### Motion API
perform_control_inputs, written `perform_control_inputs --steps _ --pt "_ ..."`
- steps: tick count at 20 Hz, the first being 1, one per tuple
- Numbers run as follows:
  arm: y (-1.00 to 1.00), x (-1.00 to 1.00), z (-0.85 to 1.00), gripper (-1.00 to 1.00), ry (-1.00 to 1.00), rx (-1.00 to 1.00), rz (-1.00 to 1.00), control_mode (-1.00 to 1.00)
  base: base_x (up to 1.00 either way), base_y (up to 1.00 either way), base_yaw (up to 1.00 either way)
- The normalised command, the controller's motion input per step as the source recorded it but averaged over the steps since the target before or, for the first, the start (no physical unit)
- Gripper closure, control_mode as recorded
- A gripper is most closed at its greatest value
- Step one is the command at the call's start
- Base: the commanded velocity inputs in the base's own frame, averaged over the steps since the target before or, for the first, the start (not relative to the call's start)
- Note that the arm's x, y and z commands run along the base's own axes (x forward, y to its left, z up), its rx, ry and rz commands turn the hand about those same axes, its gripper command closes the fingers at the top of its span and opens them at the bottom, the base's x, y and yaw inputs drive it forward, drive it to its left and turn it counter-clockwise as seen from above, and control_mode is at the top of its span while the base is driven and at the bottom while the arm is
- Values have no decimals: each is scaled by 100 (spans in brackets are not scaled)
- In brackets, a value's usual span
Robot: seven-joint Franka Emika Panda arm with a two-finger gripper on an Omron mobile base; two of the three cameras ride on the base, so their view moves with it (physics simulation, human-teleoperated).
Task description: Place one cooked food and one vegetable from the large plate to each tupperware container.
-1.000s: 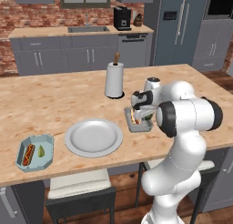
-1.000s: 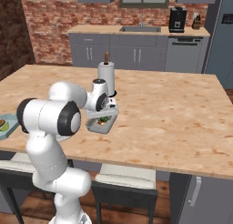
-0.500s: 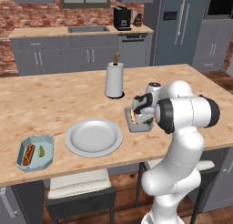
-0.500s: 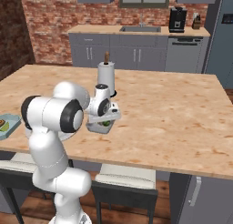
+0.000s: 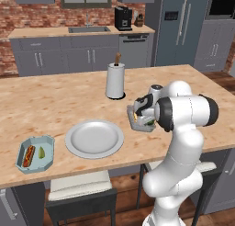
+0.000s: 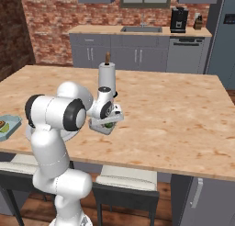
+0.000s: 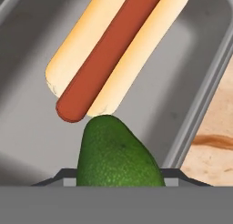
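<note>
Since the earlier frames the arm has barely shifted, the hand still low over the grey tray (image 5: 136, 122) and the tray itself slightly shifted and turned. The gripper (image 5: 146, 121) hangs over an avocado (image 7: 117, 155) whose tip meets a hot dog (image 7: 116, 48) in that tray; whether its fingers clamp the avocado I cannot tell. The large plate (image 5: 94, 138) lies bare to the left, the blue tray (image 5: 35, 153) beyond it near the counter edge. A paper towel roll (image 5: 115, 81) stands behind; open counter (image 6: 174, 115) spreads rightward.
</note>
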Motion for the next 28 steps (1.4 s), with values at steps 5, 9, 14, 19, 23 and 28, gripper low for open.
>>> perform_control_inputs --steps 5,9,14,19,23,28 --pt "8 0 -3 -100 -2 0 0 -100 0 0 0" --pt "0 0 0 -100 0 0 0 -100 0 0 0" --pt "0 0 0 -100 0 0 0 -100 0 0 0" --pt "9 -1 5 -100 -2 0 0 -100 0 0 0" --pt "37 -7 22 -100 -4 -2 0 -100 0 0 0" --pt "50 -15 22 -100 -5 -1 0 -100 0 0 0"
